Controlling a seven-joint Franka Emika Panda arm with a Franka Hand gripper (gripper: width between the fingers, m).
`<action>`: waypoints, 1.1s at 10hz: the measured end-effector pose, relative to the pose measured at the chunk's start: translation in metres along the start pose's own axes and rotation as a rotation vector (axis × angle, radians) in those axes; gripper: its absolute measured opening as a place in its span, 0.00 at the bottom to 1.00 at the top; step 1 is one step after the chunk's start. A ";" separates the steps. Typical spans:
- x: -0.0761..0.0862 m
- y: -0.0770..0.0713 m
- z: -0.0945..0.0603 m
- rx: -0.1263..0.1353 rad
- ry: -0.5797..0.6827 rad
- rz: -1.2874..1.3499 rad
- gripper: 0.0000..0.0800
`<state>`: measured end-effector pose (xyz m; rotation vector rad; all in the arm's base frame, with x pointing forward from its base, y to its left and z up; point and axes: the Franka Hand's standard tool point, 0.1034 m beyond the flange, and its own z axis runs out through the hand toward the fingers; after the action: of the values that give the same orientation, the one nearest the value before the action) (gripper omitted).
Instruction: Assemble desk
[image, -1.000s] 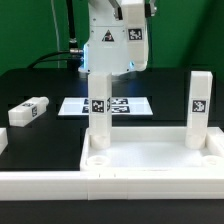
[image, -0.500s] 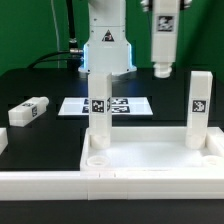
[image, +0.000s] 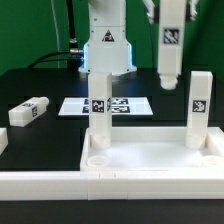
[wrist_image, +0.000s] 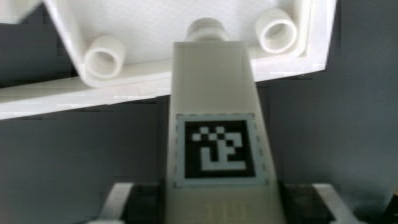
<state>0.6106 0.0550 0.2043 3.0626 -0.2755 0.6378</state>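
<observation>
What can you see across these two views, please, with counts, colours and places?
desk top: one, white, front of the table.
standing legs: two, white with black-and-white tags, upright in the desk top's back corners.
held leg: one, white, tagged, hanging upright in the air above the desk top.
lying leg: one, white, tagged, flat on the table at the exterior view's left.
marker board: one, white with black tags, flat behind the desk top.
rails: white, low, front left in the exterior view; count unclear.
table: one, black.
arm base: one, white, at the back.
gripper: one, closed on the held leg.
</observation>
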 end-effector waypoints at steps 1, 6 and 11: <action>0.006 -0.006 0.009 0.000 0.006 0.002 0.37; -0.024 -0.042 0.042 0.061 0.042 0.063 0.37; -0.024 -0.047 0.067 0.072 0.105 -0.053 0.37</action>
<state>0.6232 0.1026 0.1344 3.0785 -0.1730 0.8191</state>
